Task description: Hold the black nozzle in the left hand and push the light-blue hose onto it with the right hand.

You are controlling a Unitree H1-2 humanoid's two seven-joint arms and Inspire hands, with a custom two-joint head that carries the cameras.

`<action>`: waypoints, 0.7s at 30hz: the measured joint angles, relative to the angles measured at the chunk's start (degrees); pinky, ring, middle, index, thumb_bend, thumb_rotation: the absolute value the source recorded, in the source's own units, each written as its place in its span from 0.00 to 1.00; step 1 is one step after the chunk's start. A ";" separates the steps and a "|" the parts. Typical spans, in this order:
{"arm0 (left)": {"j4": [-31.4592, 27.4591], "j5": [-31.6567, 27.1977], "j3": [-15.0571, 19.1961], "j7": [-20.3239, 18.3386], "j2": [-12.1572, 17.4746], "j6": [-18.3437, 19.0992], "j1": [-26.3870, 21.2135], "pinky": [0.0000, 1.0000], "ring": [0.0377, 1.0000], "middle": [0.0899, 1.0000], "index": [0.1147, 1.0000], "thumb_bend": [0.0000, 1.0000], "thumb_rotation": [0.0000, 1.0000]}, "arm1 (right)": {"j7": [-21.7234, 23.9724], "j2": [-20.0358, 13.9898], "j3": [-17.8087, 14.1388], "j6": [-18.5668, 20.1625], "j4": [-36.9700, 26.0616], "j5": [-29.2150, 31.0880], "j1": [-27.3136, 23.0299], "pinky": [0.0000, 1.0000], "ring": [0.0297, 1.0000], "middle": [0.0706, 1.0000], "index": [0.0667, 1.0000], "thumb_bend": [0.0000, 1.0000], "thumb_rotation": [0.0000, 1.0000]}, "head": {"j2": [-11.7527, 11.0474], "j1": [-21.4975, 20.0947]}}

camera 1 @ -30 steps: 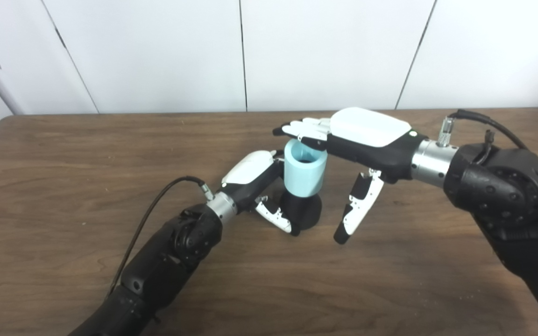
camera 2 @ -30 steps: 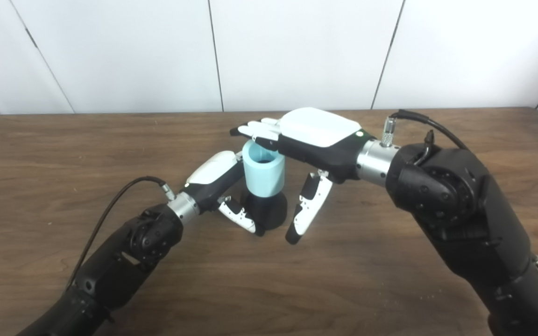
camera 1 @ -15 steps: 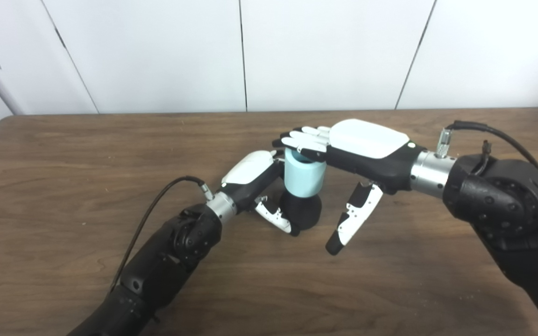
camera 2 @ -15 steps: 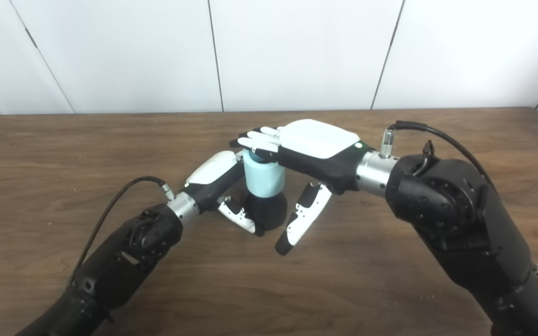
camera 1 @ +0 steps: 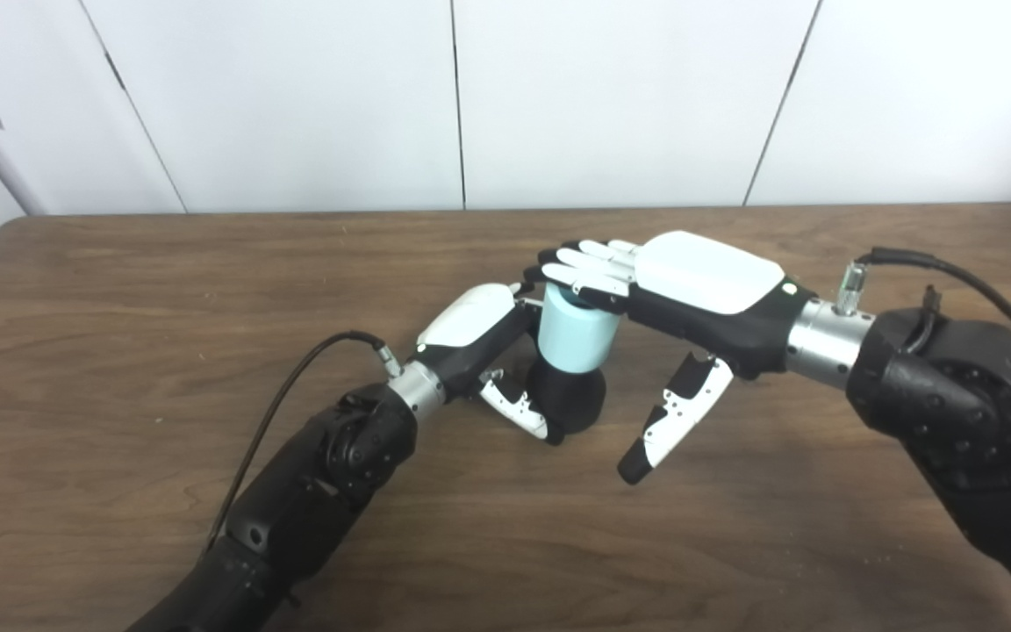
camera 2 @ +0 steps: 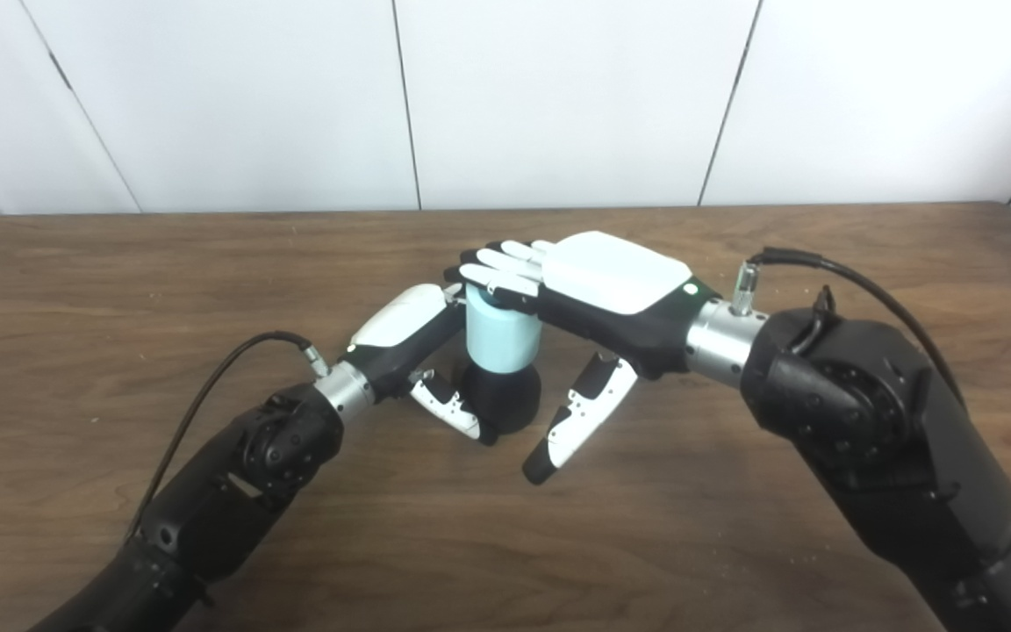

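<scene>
White fingers (camera 1: 577,270), right hand (camera 1: 690,285): flat, spread, holding nothing, pressing hose top.
Left hand (camera 1: 481,338): wrapped on black nozzle (camera 1: 569,397).
Light-blue hose (camera 1: 576,333): upright on nozzle, mid-table (camera 1: 119,351).

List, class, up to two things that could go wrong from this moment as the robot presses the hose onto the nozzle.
1. The right hand lies flat, fingers spread over the top of the light-blue hose, not gripping it, so it may slide off sideways.
2. The hose looks slightly tilted on the black nozzle; pressing could jam or tip the stack, despite the left hand around the nozzle.
</scene>
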 measured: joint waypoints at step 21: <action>-0.17 -0.02 0.13 -0.40 0.37 0.04 0.12 1.00 0.60 0.45 0.41 0.52 0.00 | -1.48 0.58 6.12 -0.94 2.66 -6.22 -2.71 1.00 1.00 1.00 1.00 0.86 0.70 | 0.18 0.26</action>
